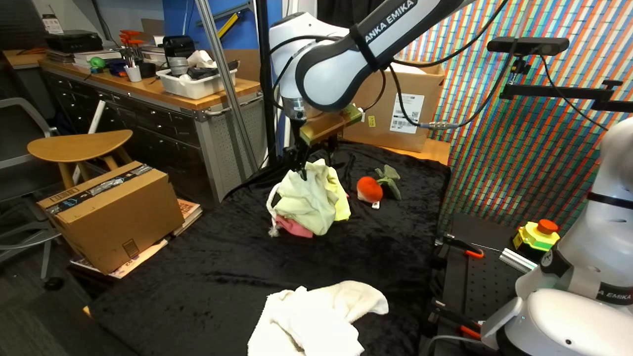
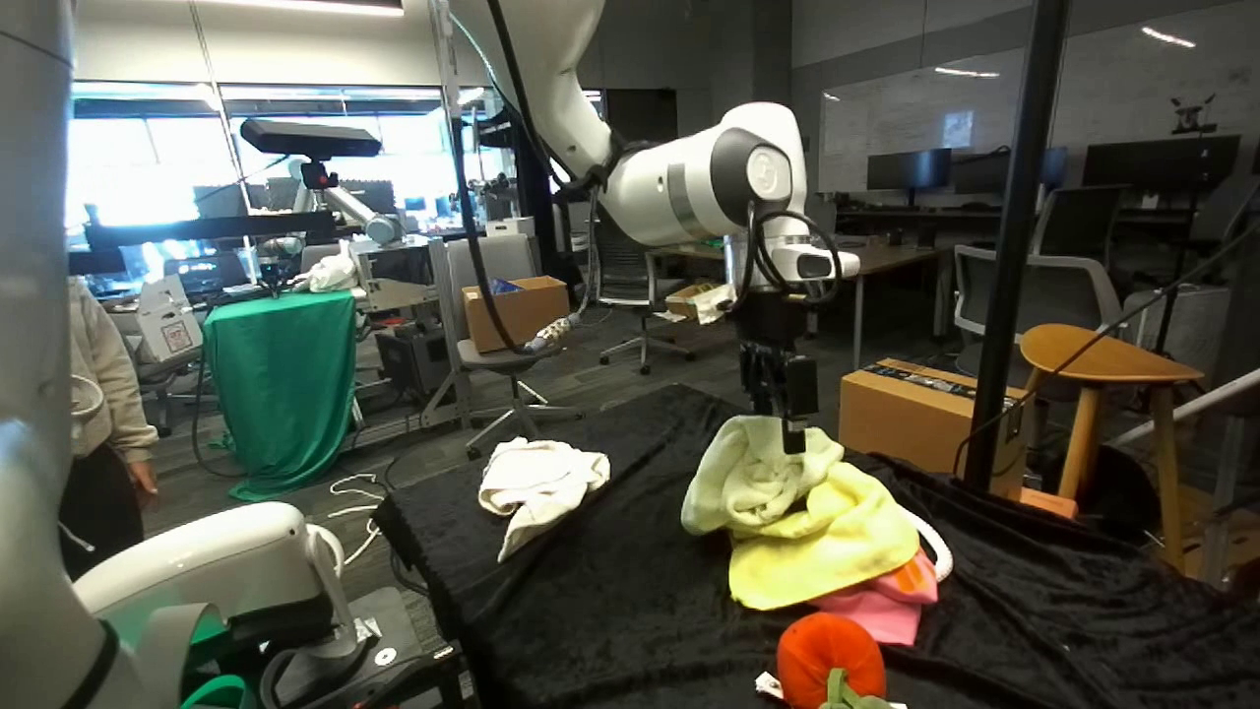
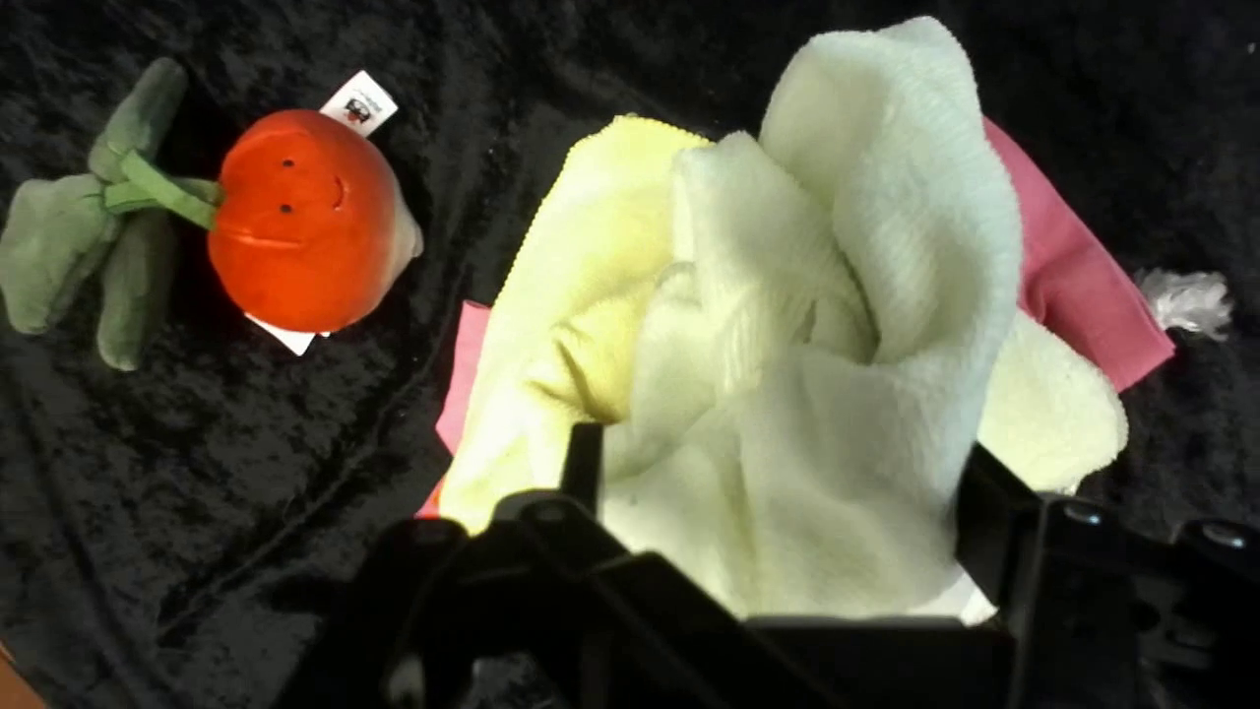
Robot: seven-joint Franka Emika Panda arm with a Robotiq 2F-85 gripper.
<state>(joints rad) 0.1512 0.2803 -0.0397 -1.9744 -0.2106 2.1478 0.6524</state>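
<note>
Wrist view: red plush toy (image 3: pixel 305 222) sits apart on the tabletop (image 3: pixel 246 463); yellow cloth (image 3: pixel 581 236) follows; pale green cloth (image 3: pixel 906 197) lies heaped partly over it, hand (image 3: pixel 785 473) spread astride, no pinch evident; pink cloth (image 3: pixel 1073 261) protrudes beneath. Step appears to be release; next move likely calls for straight lift clear.

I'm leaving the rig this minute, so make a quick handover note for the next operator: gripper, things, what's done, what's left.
Gripper: open, jaws wide apart at the pale green cloth; contact unclear.
Things: pale green cloth bunched on the yellow cloth, with the pink cloth showing beneath; red plush nearby, white cloth off by itself.
Done: the green, yellow and pink cloths lie heaped together.
Left, as a guess: lifting the gripper clear, then perhaps the white cloth.
</note>
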